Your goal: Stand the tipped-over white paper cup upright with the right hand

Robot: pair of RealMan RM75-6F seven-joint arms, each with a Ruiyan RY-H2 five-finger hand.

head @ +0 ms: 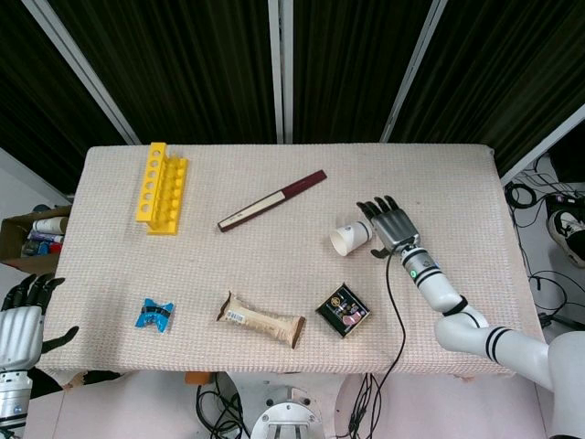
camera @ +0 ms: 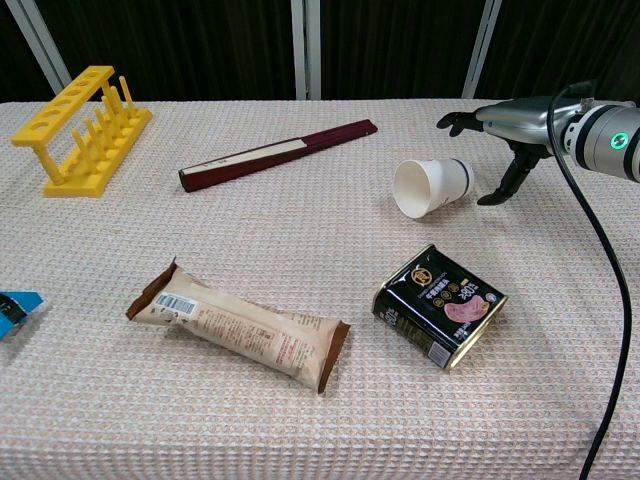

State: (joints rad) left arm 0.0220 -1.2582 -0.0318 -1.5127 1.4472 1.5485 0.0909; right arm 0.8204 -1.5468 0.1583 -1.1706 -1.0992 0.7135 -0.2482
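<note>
— While the right hand [camera: 515, 125] hovers spread and holding nothing at the right of the frame, which step is this?
— The approach, I'd judge; its fingers sit just beside the white paper cup [camera: 432, 186], right of centre on the table [head: 274, 274], not closed round it

— And the cup?
— On its side, long axis roughly left-right, mouth pointing left, base toward the hand. Next it must wrap the wall, then tip it upright
</note>
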